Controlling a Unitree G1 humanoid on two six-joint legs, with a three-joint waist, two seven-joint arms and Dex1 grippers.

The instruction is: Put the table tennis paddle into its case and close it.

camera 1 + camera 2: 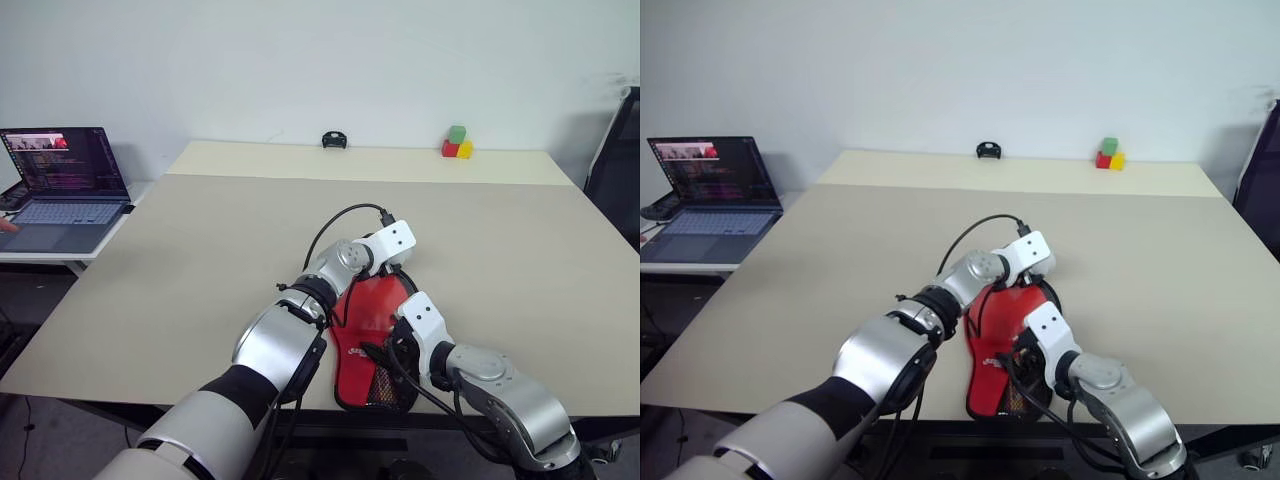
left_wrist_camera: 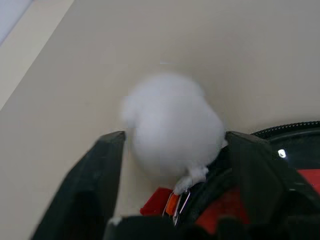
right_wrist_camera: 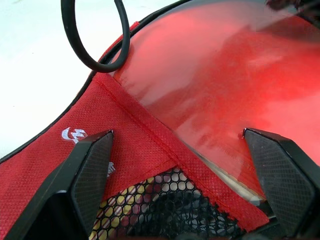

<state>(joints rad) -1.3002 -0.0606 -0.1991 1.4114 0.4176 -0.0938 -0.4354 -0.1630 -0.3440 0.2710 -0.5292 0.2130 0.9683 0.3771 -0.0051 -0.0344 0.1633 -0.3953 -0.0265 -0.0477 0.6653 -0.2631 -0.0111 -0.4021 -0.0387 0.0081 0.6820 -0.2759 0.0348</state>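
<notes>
Counts first: one case (image 1: 372, 345), one table tennis paddle (image 3: 220, 90), two grippers, three small blocks (image 1: 457, 143) (green stacked on red and yellow), one small black object (image 1: 334, 140) and one open laptop (image 1: 65, 185). The case lies on the tabletop (image 1: 180, 260) near its front edge, at about 6 o'clock from the centre, red side up; blocks sit toward 1 o'clock at the far edge, the black object at 12, the laptop on a side desk at 9.

From the head, both arms meet over the case. The right wrist view adds the paddle's glossy red face inside the case, a red fabric flap with white logo, and black mesh. The left wrist view adds a blurred white ball-like shape (image 2: 172, 125) and the zipper edging.

The right gripper (image 3: 185, 150) is spread wide over the case, grasping nothing. The left gripper (image 2: 175, 150) has its fingers parted either side of the white shape, by the case's edge; whether it touches it is unclear.
</notes>
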